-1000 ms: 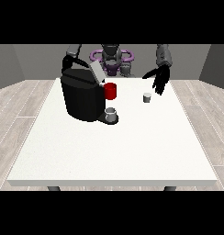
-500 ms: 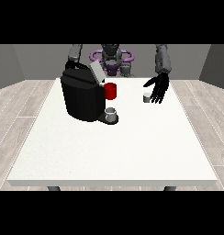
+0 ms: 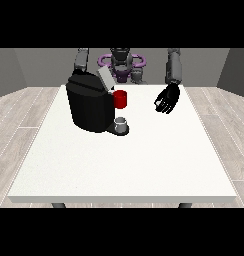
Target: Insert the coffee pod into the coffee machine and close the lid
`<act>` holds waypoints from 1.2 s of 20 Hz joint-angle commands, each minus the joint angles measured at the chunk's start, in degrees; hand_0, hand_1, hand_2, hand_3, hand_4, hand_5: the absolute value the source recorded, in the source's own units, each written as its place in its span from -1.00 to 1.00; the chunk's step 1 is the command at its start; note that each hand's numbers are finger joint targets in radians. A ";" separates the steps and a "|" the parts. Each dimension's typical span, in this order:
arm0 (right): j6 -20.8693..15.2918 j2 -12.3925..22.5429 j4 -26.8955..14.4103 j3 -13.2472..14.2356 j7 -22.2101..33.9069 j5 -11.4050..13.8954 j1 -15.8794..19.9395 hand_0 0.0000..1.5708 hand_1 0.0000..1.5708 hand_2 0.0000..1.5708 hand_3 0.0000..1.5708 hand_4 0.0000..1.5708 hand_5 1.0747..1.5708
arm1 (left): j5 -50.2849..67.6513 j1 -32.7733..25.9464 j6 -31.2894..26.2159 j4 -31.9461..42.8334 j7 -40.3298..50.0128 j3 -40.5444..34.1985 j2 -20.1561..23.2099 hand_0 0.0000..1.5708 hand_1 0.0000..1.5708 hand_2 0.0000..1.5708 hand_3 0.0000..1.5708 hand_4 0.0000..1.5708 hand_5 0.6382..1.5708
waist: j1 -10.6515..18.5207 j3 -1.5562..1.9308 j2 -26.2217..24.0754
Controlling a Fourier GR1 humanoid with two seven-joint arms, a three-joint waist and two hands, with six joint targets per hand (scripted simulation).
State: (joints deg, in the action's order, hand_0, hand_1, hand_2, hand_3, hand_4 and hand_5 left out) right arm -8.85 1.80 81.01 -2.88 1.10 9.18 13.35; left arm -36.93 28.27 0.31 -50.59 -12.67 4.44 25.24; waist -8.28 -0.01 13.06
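- One hand (image 3: 167, 99) shows at the view's right, well apart from the coffee machine (image 3: 90, 104); its fingers look curled, though whether they hold the pod cannot be told.
- Coffee pod: partly hidden, at the hand's fingertips.
- Lid (image 3: 105, 78) tilts up open.

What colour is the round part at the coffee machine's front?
Red, against the black coffee machine; front view.

Coffee machine (image 3: 89, 106): matt black plastic look, lid (image 3: 105, 78) pale grey, red glossy part (image 3: 120, 99) at its right. Cup (image 3: 122, 123) under it greyish, metal-like. Surface (image 3: 134, 160) matt white, smooth. Floor (image 3: 24, 107) pale wood planks. Hand (image 3: 167, 99) black, slight sheen.
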 commanded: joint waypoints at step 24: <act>-3.27 0.62 -13.90 3.73 -2.30 1.51 1.23 -1.00 -1.00 -1.00 -1.00 -1.00 1.00 | -6.41 9.39 -8.56 8.58 -4.22 -0.53 -5.64 0.84 0.84 0.83 0.73 -0.34 1.00 | 3.21 0.02 -5.90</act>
State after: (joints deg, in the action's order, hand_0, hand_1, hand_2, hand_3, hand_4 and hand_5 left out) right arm -10.72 2.24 70.01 0.27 -0.79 9.55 14.26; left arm -45.29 35.55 -5.09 -40.94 -17.56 5.04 21.98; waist -5.89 -0.01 8.24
